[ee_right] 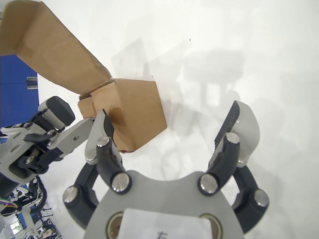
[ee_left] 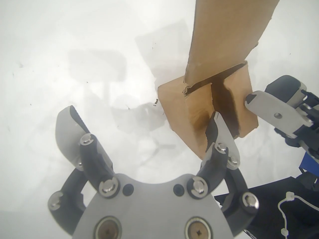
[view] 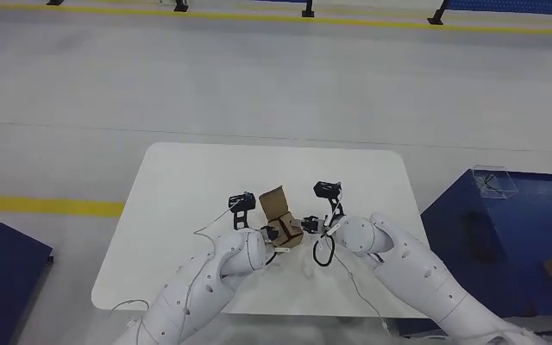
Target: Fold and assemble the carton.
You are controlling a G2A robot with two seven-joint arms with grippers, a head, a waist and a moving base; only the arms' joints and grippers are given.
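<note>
A small brown carton (view: 285,226) sits on the white table (view: 190,198), near its middle, with one long flap (view: 275,202) standing up and the shorter flaps folded inward. In the left wrist view the carton (ee_left: 174,105) lies beside my open left gripper (ee_left: 140,115); one fingertip (ee_left: 219,128) rests in the seam between the folded flaps. My right gripper (ee_right: 169,110) is open too, with one finger (ee_right: 104,125) against the carton (ee_right: 139,105) from the opposite side. From above, the left gripper (view: 269,233) and right gripper (view: 309,226) flank the box.
A blue cabinet (view: 483,241) with a clear container (view: 493,181) on top stands off the table's right edge. Another blue object (view: 17,259) is at the left. Bare tabletop surrounds the carton, widest toward the left and right edges.
</note>
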